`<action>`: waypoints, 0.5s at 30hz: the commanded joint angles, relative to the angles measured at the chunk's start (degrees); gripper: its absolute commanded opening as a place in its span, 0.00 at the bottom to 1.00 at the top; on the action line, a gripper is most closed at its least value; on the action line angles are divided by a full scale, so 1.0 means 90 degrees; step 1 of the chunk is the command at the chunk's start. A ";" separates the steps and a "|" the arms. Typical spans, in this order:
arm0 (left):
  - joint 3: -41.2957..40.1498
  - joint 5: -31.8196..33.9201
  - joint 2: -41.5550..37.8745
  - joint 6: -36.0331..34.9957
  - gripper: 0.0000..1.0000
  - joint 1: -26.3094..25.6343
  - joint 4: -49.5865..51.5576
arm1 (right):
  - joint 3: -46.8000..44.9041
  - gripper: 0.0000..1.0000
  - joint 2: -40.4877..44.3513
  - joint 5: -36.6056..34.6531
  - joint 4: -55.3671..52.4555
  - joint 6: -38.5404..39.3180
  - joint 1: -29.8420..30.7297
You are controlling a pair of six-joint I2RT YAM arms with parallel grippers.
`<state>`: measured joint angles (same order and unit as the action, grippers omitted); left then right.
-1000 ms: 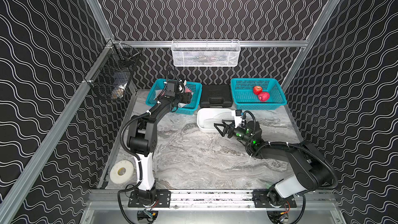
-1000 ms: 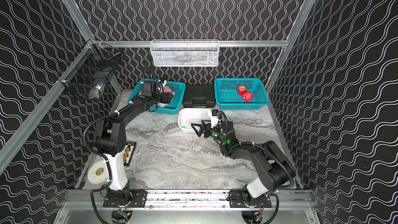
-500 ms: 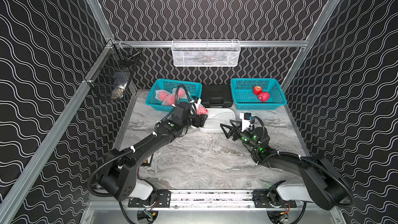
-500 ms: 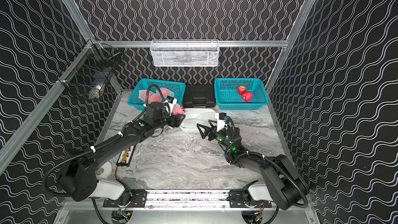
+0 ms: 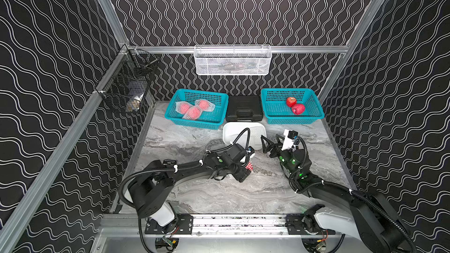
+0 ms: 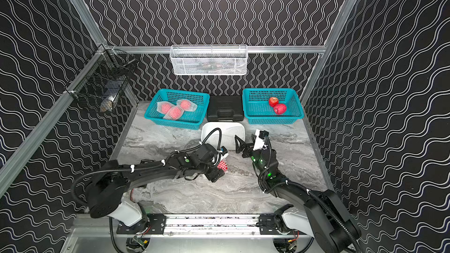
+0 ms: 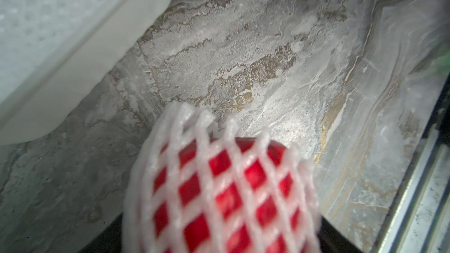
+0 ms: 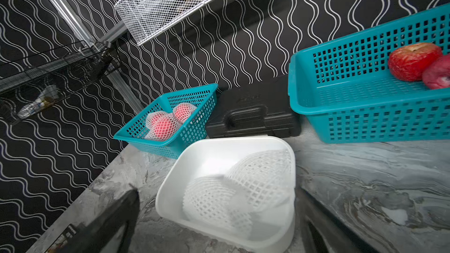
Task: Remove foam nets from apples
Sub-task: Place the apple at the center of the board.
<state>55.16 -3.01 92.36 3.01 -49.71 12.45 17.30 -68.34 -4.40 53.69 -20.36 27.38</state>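
The netted apple [image 7: 227, 202] I'm working sits in my left gripper [image 6: 220, 168], jaws clamped on it. Its foam net [image 7: 143, 186] pokes out past the fruit, and I can't tell whether it touches the marble tabletop [image 5: 219, 195]. It hangs mid-table, just in front of the white plastic tub [image 5: 229, 130], which holds two empty foam nets [image 8: 258, 178]. Open marble lies in front and to my left; the tub's rim is the nearest edge. My right gripper [image 5: 269, 143] stands wide open and empty by the tub's right corner, near the apple but apart from it. Behind the tub a black case [image 5: 244, 110] sits between two teal baskets. The left basket [image 5: 194, 124] holds three netted apples [image 5: 193, 109], and the right basket [image 5: 292, 120] holds two bare apples [image 5: 295, 107].
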 commanded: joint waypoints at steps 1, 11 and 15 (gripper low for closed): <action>0.0052 0.0185 0.0278 -0.0315 0.79 -0.0005 -0.0438 | -0.0034 1.00 -0.0091 -0.0233 0.0177 -0.0003 0.0013; 0.0034 0.0290 0.0656 -0.0647 0.96 -0.0001 -0.0862 | -0.0067 1.00 -0.0120 -0.0366 0.0196 -0.0003 0.0015; 0.0007 0.0377 0.0510 -0.0623 0.99 -0.0004 -0.0892 | -0.0040 1.00 -0.0162 -0.0346 0.0175 0.0006 0.0007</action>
<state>55.22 -0.43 98.00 -1.48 -49.78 6.42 16.82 -69.56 -6.98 53.89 -20.36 27.40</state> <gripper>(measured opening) 0.995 0.998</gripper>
